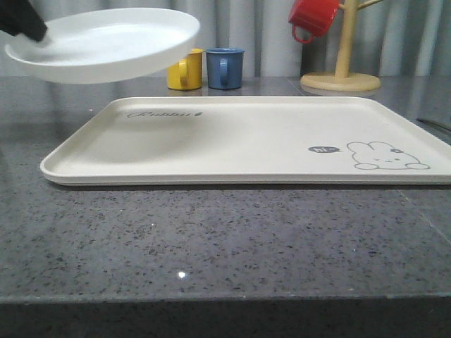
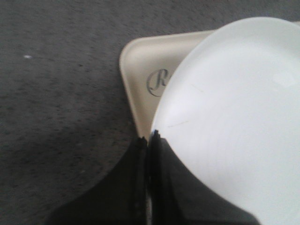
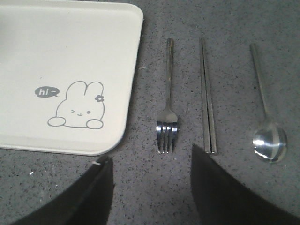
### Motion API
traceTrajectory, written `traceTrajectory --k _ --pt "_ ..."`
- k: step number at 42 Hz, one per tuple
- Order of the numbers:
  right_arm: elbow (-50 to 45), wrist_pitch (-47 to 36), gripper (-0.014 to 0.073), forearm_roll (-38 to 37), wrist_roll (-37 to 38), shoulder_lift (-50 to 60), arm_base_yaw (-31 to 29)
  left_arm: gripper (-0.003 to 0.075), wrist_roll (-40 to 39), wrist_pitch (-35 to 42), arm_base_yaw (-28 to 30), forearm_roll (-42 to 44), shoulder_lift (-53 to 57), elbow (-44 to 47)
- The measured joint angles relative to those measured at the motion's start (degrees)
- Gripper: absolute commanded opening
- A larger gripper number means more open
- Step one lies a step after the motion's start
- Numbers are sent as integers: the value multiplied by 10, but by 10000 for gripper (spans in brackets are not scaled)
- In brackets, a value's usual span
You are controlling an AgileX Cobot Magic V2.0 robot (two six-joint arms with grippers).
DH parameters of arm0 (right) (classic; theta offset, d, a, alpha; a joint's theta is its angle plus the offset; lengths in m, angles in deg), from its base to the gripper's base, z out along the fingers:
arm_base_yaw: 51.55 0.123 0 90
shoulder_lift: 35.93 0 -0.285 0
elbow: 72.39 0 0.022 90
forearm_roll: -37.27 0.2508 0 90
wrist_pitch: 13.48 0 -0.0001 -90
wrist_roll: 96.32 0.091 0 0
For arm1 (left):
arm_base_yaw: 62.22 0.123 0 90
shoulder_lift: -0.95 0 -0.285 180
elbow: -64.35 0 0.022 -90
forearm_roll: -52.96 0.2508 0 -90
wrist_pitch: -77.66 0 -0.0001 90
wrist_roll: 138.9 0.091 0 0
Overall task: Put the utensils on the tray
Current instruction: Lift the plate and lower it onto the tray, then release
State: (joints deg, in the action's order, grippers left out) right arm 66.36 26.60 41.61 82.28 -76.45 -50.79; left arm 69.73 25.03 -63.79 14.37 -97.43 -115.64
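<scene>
The tray (image 1: 246, 141), cream-white with a low raised rim and rounded corners, lies flat on the dark speckled counter (image 1: 211, 246), with cursive script near its far-left corner and a line-drawn bunny near its right end. The left gripper (image 2: 149, 140) has its fingers pressed together on the rim of a round white plate (image 1: 106, 42), which it holds in the air, slightly tilted, above the tray's far-left corner; the left wrist view shows the plate overlapping that corner and part of the script. In the front view only a dark tip of this gripper appears at the plate's left edge. The right gripper (image 3: 150, 168) hangs over the counter just off the tray's bunny corner, its two dark fingers spread wide apart with nothing between them. The utensils lie on the counter beside the tray, none on it. The fork (image 3: 168, 98) is nearest the tray edge, tines toward the gripper. The chopsticks (image 3: 207, 96) lie side by side next to the fork, roughly parallel to it and apart from it. The spoon (image 3: 267, 122) lies beyond the chopsticks, its bowl toward the gripper and its handle angled slightly. Behind the tray stand a yellow mug (image 1: 185, 70) and a blue mug (image 1: 225, 67), just beside each other. A red mug (image 1: 313, 17) hangs from a wooden mug stand (image 1: 342, 70) at the back right.
</scene>
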Motion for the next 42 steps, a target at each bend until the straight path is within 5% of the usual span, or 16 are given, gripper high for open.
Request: traceTrajectory --k 9,22,33,42 --pt "0 0 411 0 0 0 0 -20 1 4 -63 0 -47 0" --pt "0 0 411 0 0 0 0 -15 1 22 -79 1 -108 0" --pt "0 0 411 0 0 0 0 275 3 37 -79 9 -113 0" --pt "0 0 411 0 0 0 0 325 3 36 -83 16 -110 -2"
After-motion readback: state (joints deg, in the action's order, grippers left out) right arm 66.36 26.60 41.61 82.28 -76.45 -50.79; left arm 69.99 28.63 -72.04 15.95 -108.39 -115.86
